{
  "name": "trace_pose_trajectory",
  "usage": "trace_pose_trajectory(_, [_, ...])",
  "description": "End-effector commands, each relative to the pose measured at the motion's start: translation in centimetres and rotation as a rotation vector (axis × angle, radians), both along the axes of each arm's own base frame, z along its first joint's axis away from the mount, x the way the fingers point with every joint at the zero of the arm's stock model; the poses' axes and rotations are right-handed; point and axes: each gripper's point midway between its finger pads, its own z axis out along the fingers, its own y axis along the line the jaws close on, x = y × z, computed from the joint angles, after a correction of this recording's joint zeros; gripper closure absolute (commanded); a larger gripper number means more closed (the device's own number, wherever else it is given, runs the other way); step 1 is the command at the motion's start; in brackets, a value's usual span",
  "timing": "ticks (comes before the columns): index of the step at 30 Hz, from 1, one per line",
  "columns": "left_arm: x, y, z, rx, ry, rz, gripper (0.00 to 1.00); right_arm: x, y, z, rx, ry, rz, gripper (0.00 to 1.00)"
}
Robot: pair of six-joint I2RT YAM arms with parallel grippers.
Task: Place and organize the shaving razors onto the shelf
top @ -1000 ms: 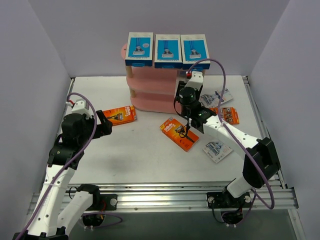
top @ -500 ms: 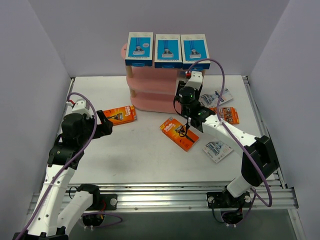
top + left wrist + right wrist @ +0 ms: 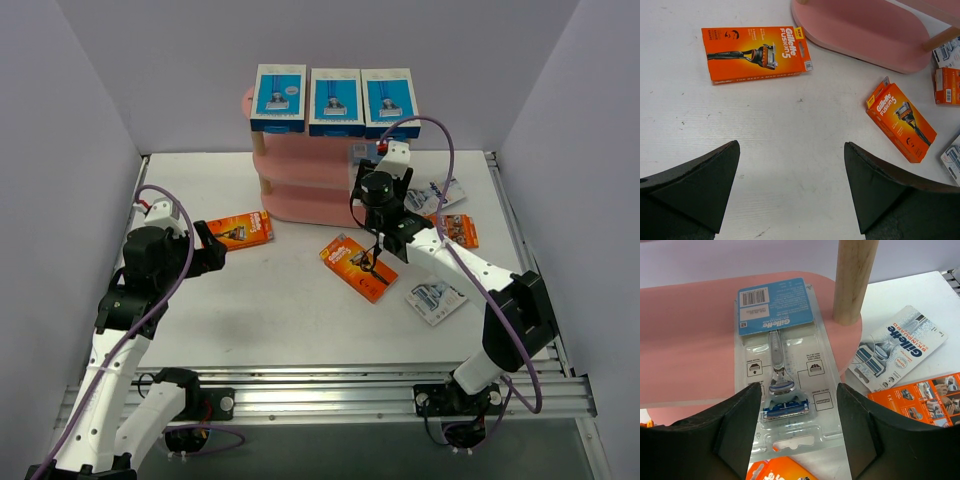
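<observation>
Placing step, at the release, by the look of it. Blister pack (image 3: pixel 777 340) flat on a lower board of the shelf (image 3: pixel 690 340), at its right end just beside the post (image 3: pixel 855 280), near end overhanging the board's edge. Right gripper (image 3: pixel 799 385) spread to either side, seemingly clear of it, not pinching. Left gripper (image 3: pixel 791 144) spread wide, empty, over the table (image 3: pixel 790 115) near an orange card (image 3: pixel 755 52). Next, likely: back straight out without dragging the pack, then fetch another from the table's right edge.

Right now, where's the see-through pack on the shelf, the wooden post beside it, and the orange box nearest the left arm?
clear pack (image 3: pixel 781 386), right wrist view, razor head inside.
wooden post (image 3: pixel 855 280), right wrist view, mid-post.
orange box (image 3: pixel 755 52), left wrist view, pictured razor.
</observation>
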Motion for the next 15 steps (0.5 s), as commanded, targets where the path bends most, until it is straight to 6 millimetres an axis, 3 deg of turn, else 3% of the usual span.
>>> trace_pose_trajectory(1, [0.2, -0.3, 1.5, -0.009, -0.048, -0.014, 0.06, 0.4, -0.5, 2.4, 0.036, -0.059, -0.045, 0.43])
trace_pose_trajectory(15, [0.2, -0.4, 1.7, -0.01, -0.056, -0.029, 0.06, -2.1, -1.6, 4.9, 0.103, -0.116, -0.018, 0.42])
